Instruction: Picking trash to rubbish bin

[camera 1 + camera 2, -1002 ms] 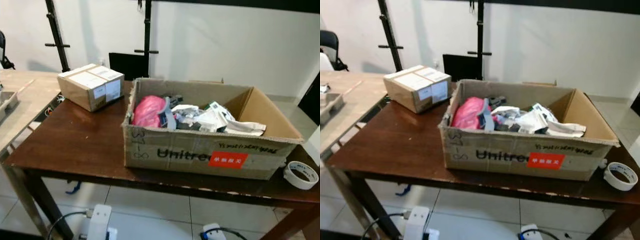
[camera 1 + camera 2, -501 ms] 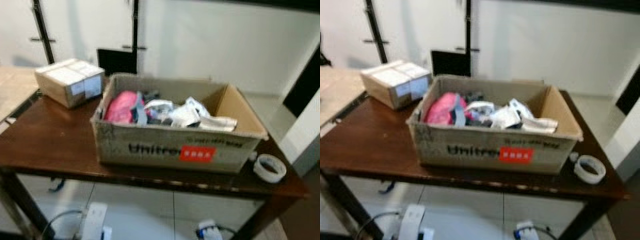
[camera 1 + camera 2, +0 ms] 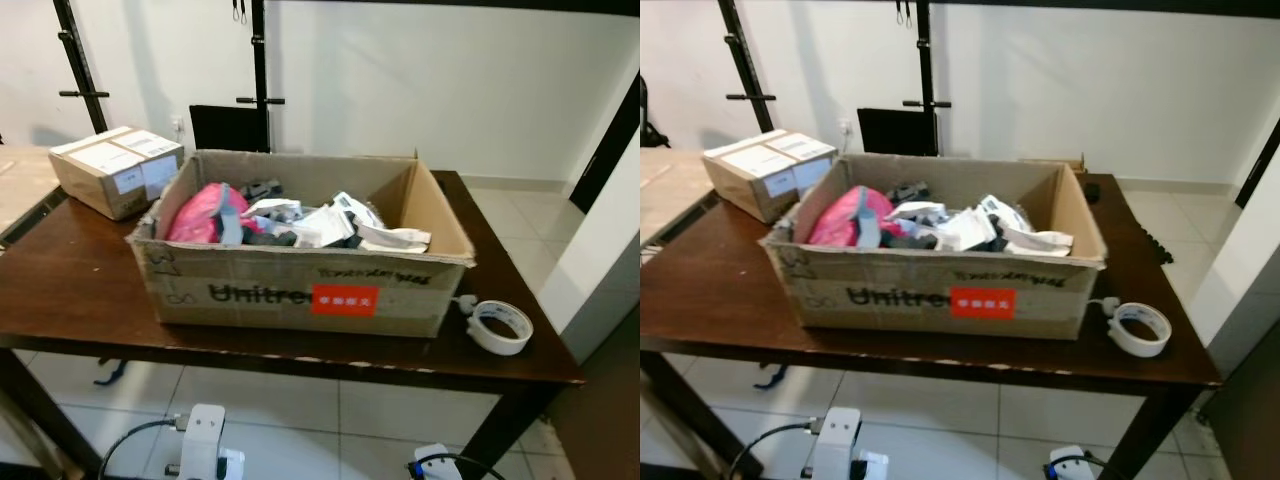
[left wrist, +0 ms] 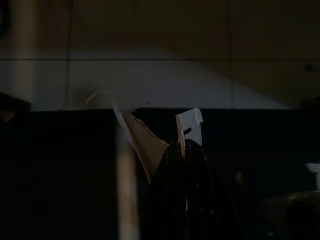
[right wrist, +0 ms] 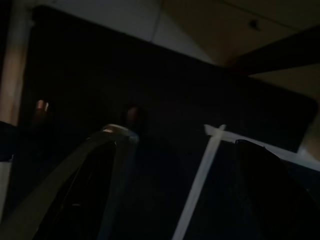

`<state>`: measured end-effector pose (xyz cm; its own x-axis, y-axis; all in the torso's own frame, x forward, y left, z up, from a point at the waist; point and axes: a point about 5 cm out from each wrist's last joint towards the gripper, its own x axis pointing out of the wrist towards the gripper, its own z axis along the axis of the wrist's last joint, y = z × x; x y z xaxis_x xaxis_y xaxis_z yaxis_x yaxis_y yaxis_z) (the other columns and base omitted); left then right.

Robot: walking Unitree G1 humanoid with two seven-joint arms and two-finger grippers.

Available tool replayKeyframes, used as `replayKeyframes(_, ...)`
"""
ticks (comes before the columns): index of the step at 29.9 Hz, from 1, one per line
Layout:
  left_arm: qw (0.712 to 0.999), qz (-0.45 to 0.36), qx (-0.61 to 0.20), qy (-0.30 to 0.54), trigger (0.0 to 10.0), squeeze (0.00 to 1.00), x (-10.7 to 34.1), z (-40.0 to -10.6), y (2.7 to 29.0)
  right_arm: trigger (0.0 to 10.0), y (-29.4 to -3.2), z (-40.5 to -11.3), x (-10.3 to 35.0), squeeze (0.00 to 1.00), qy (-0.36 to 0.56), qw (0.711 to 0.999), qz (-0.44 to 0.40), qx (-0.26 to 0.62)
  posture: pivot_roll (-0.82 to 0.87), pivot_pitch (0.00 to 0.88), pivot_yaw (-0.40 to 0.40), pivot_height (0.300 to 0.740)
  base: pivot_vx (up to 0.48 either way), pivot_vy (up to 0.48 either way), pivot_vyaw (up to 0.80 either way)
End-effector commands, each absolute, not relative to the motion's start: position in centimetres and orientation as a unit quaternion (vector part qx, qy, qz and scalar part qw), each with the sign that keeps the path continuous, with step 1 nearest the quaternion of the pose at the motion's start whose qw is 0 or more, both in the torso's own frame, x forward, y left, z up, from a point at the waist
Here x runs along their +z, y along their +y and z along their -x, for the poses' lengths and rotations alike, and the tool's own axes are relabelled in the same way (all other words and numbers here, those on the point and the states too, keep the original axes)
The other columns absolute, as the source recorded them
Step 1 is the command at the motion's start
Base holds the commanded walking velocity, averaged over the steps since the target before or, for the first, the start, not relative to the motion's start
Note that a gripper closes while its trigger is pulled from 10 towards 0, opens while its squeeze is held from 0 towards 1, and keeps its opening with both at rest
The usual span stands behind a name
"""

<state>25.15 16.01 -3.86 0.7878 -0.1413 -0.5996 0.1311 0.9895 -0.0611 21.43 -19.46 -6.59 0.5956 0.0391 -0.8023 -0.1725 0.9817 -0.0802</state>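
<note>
- Trash lies heaped in one open cardboard box mid-desk, which serves as the bin.
- Left claw, fingers pressed together, pinches one paper scrap.
- Right claw hangs spread, holding nothing.
- One small sealed box, one tape roll.

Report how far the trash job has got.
Done: the box on the table already holds a pile of trash. In hand: the left hand is shut on paper scraps. Left: dropping them in; the tape roll sits beside the box.
</note>
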Motion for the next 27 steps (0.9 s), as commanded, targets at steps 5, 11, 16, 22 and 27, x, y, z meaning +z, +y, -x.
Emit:
replayKeyframes(5,0.944,-0.025,-0.074,0.322,10.0,0.00,-4.1,-24.8,16.7,10.0,-18.9,-21.0,-6.9,0.00,0.452,0.887,0.071,0.065,0.00,0.070,-0.021,0.740,0.000,0.000,0.00)
replayKeyframes(11,0.941,-0.080,-0.136,0.299,10.0,0.00,-3.5,-25.4,15.6,10.0,-19.1,-21.1,-6.8,0.00,0.450,0.888,0.073,0.064,0.00,0.062,-0.019,0.740,0.000,0.000,0.00)
replayKeyframes(16,0.943,-0.085,-0.174,0.269,10.0,0.00,-2.4,-26.6,14.6,10.0,-19.7,-21.3,-6.6,0.00,0.445,0.890,0.075,0.058,0.00,0.057,-0.016,0.740,0.000,0.000,0.00)
replayKeyframes(22,0.936,-0.108,-0.267,0.204,10.0,0.00,-0.2,-28.0,12.7,10.0,-20.5,-22.8,-5.4,0.00,0.407,0.908,0.071,0.072,0.00,0.055,-0.017,0.740,0.000,0.000,0.00)
replayKeyframes(27,0.856,-0.070,-0.485,0.165,10.0,0.00,2.6,-27.8,9.0,10.0,-20.2,-24.6,-3.4,0.00,0.366,0.895,0.110,0.228,0.00,0.055,-0.016,0.740,0.000,0.000,0.00)
